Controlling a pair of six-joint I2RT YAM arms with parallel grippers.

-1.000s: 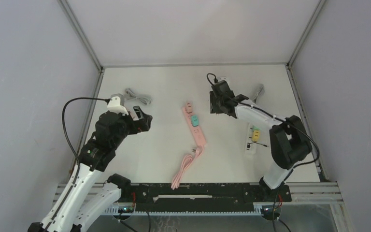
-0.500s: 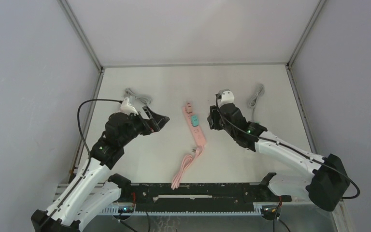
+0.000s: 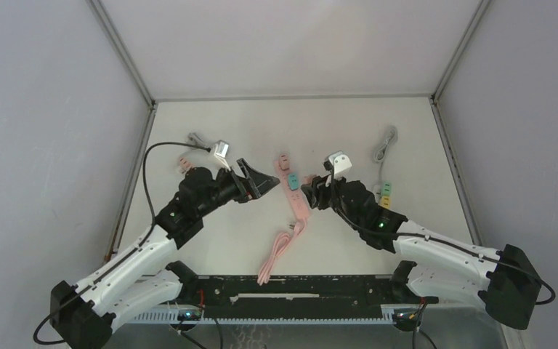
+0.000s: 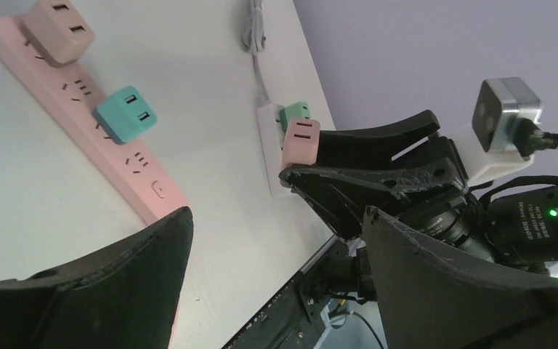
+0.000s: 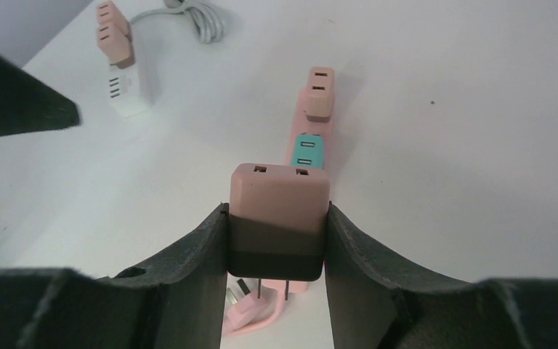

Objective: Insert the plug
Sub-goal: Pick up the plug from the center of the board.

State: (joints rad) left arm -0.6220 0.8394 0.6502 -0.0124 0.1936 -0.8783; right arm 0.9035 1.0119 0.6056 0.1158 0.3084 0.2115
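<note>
A pink plug (image 5: 280, 207) sits clamped between the fingers of my right gripper (image 5: 277, 243), its two metal prongs pointing down. In the top view the plug (image 3: 309, 179) hangs just right of the pink power strip (image 3: 299, 202). That strip (image 5: 297, 122) lies on the table and carries a teal plug (image 5: 306, 153) and a pink plug (image 5: 318, 91). My left gripper (image 3: 265, 182) is open and empty, just left of the strip (image 4: 120, 163). The left wrist view shows the right gripper's plug (image 4: 300, 142) beyond my left gripper (image 4: 276, 218).
The strip's pink cable (image 3: 276, 251) runs toward the near rail and ends in a pink plug head (image 5: 247, 309). A white strip (image 3: 383, 198) with teal and yellow plugs lies at right. Another white strip (image 5: 125, 93) with pink plugs and a grey cable (image 3: 202, 142) lies at left.
Both arms have swung in toward the pink strip. The right gripper carried the pink plug up and left to the strip's side. The left gripper moved right, still open.
</note>
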